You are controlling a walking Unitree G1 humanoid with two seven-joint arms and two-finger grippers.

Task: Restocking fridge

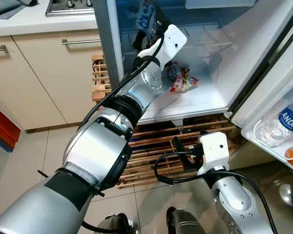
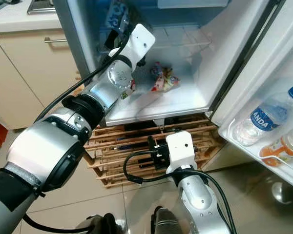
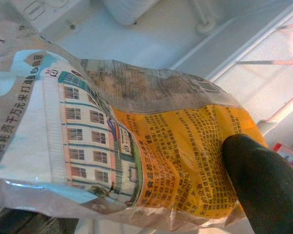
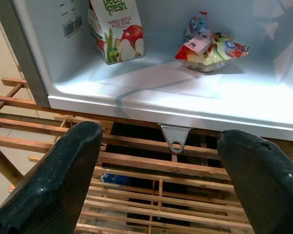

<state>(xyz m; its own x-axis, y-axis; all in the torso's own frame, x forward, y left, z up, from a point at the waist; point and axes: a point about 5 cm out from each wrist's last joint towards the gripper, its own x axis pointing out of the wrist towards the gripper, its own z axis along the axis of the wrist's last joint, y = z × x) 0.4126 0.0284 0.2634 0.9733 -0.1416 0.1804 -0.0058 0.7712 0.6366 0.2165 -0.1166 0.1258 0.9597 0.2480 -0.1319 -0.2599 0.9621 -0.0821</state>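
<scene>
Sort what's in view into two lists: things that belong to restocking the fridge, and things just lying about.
Belongs to the job:
- left gripper holding the printed packet inside the fridge
- juice carton
- snack bag
- water bottle in the door

Just lying about:
- wooden rack
- stove
- right gripper, open, idle

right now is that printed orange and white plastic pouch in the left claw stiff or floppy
Probably floppy: the printed orange and white plastic pouch is creased and bowed across the left claw. Its glossy film looks slippery. It seems light, since it is held just between the two fingers.
</scene>
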